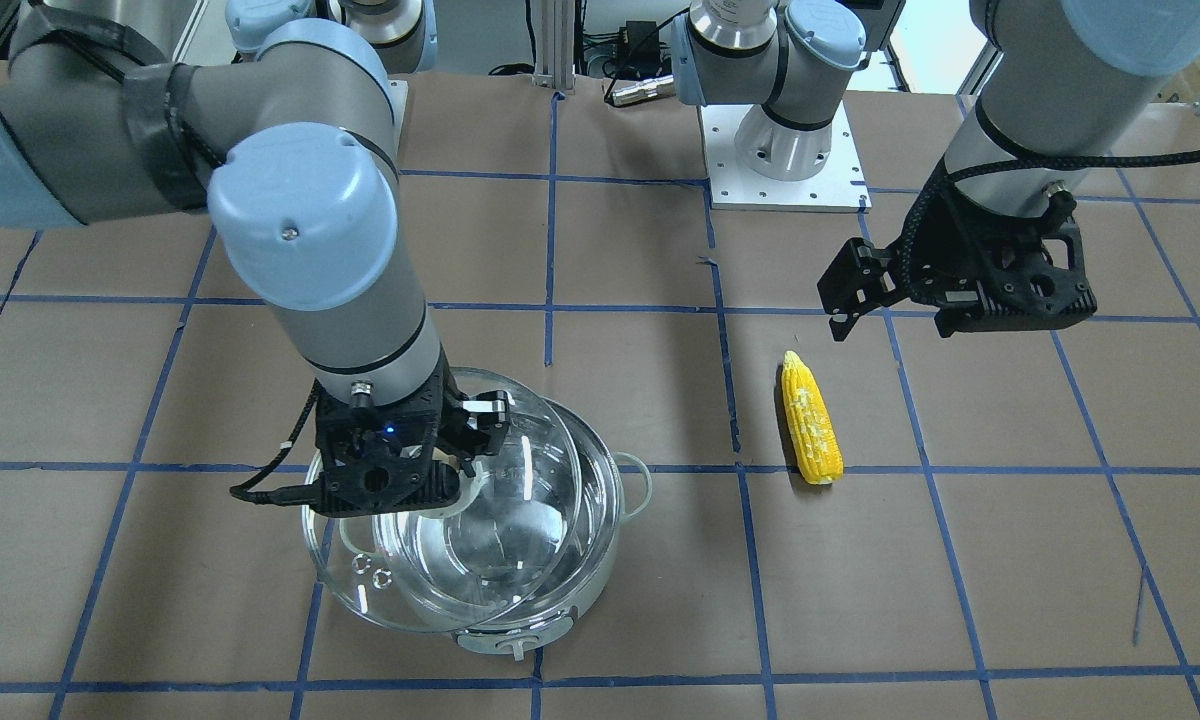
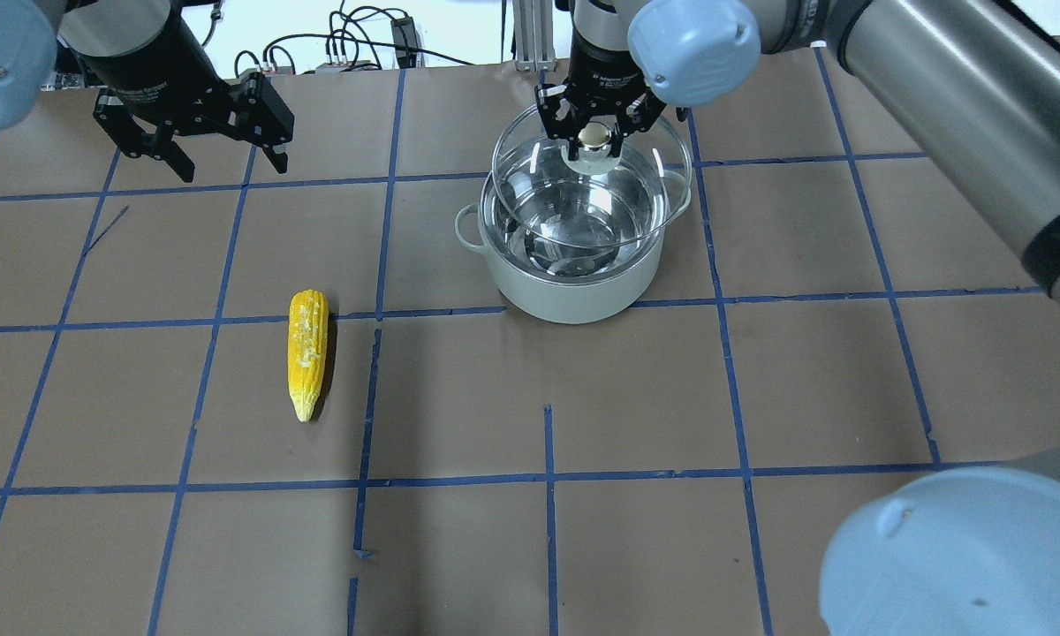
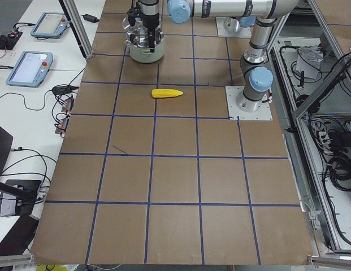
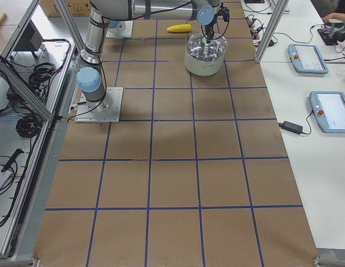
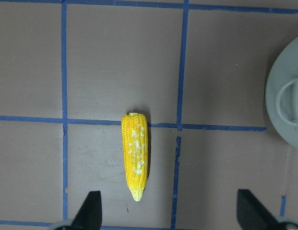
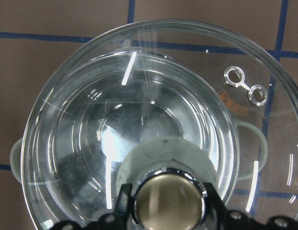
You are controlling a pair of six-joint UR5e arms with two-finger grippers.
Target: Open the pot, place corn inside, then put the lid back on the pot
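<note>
Brown paper-covered table (image 2: 760,397) with a blue tape grid carries everything. Round pale grey-white pot with a shiny steel inside (image 2: 574,291) stands on my right half. Round clear glass lid (image 2: 530,168) sits over it but off-centre, overhanging the far rim; can't tell if it touches the rim. Yellow tapered ear of corn (image 2: 307,353) lies flat on my left half, well apart from the pot, tip toward me. My left fingers (image 5: 89,211) are spread wide above the table, gripping nothing. My right fingers (image 6: 123,206) are clamped on the lid's round metallic knob (image 2: 594,134).
</note>
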